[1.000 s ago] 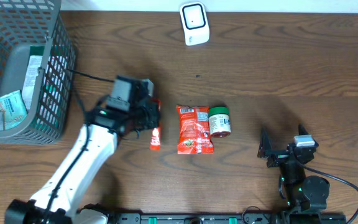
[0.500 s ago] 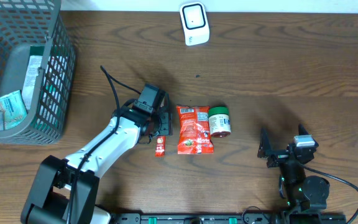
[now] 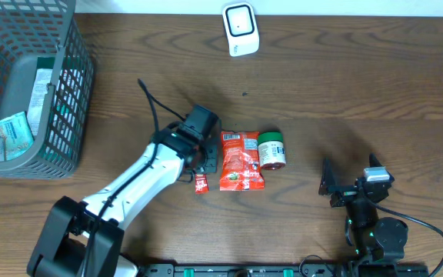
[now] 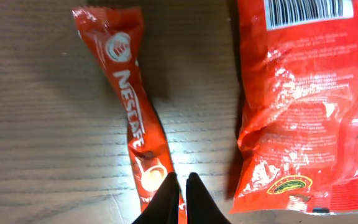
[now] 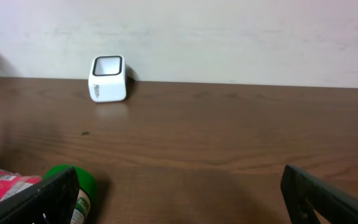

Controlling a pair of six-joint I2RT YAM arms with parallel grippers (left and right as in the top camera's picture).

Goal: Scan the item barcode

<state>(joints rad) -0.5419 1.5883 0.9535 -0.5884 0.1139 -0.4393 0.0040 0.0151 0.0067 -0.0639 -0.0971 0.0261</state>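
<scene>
overhead: the left pincer point(image 3: 206, 159) is closed just beside a slim red nescafe stick sachet point(image 3: 201, 183), its arm stretched diagonally over the wooden desk point(image 3: 360, 92). the right pincer point(image 3: 350, 178) gapes wide and empty, arm folded. one sachet, one red snack bag point(image 3: 241, 160), one green-lidded jar point(image 3: 271, 150), one white scanner point(image 3: 241, 29).
left wrist: the closed tips meet over the sachet's lower end; whether they pinch it is unclear.
right wrist: the fingers stand wide apart.

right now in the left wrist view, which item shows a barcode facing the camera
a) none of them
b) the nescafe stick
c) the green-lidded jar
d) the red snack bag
d: the red snack bag shows a black-and-white barcode at its top edge, while the nescafe stick beside it shows only its logo and lettering.
</scene>
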